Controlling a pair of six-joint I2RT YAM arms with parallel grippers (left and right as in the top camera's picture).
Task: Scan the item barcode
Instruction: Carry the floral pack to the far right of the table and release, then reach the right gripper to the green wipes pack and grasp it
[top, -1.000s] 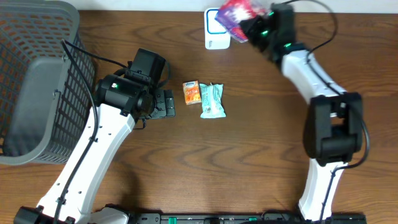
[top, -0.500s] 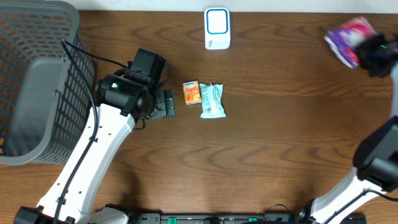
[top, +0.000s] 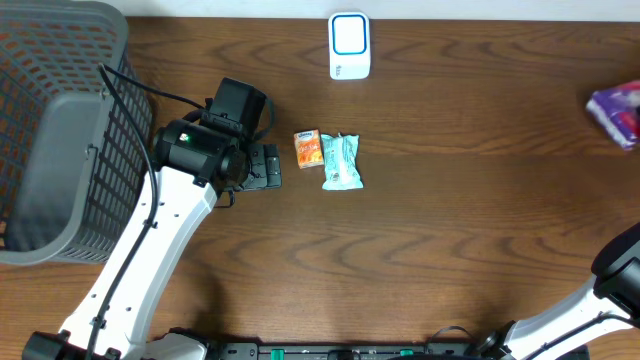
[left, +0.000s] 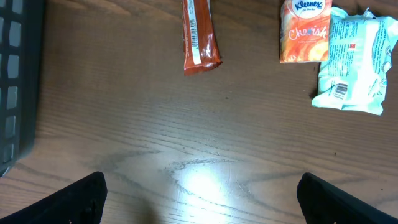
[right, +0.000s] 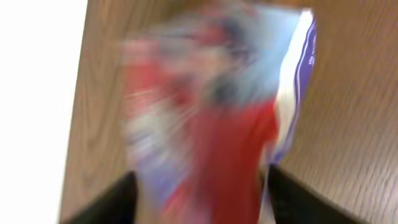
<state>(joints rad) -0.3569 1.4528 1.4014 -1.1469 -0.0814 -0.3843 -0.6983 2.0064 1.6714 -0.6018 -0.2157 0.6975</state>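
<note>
The item, a red and purple bag (top: 616, 108), is in the air over the far right edge of the table in the overhead view. In the right wrist view the bag (right: 211, 106) is a blur between the spread fingers of my right gripper (right: 199, 193), which stands open. The white barcode scanner (top: 349, 45) stands at the back middle, far from the bag. My left gripper (left: 202, 199) hovers open over bare wood with nothing between its fingers (left: 74, 199), left of the small packets.
A grey plastic basket (top: 60, 130) fills the left side. An orange Kleenex pack (top: 307, 148) and a teal packet (top: 342, 162) lie mid-table. A red-brown bar (left: 199, 34) lies beside them in the left wrist view. Only part of the right arm (top: 625, 265) shows at the lower right.
The right arm swung the bag from over the scanner to the far right edge, and its jaws have opened. The left arm has not moved.
</note>
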